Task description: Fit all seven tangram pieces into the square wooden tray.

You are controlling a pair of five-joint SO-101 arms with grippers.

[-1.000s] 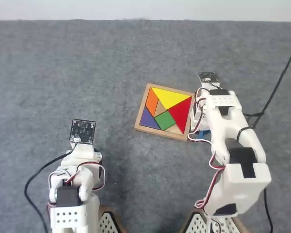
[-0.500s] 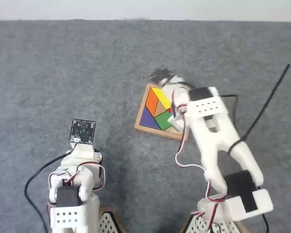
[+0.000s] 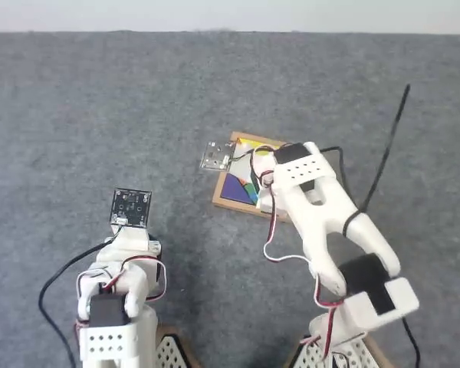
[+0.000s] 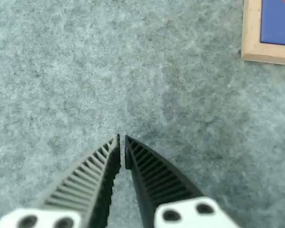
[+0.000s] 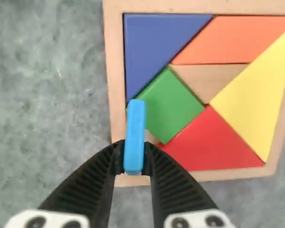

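Grips a blue piece [image 5: 135,135] on edge in the right gripper [image 5: 133,156] above the wooden tray [image 5: 113,71] rim, beside the green square [image 5: 173,104]; poises the left gripper [image 4: 122,140], nearly closed, over grey worktop [image 4: 61,71].

Left end effector [image 4: 122,138] closed, right end effector [image 5: 133,148] extended, clamping blue piece [image 5: 134,135]

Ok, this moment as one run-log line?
right gripper shut on blue piece, upright over tray rim by green square | left gripper shut over carpet | blue piece not seated
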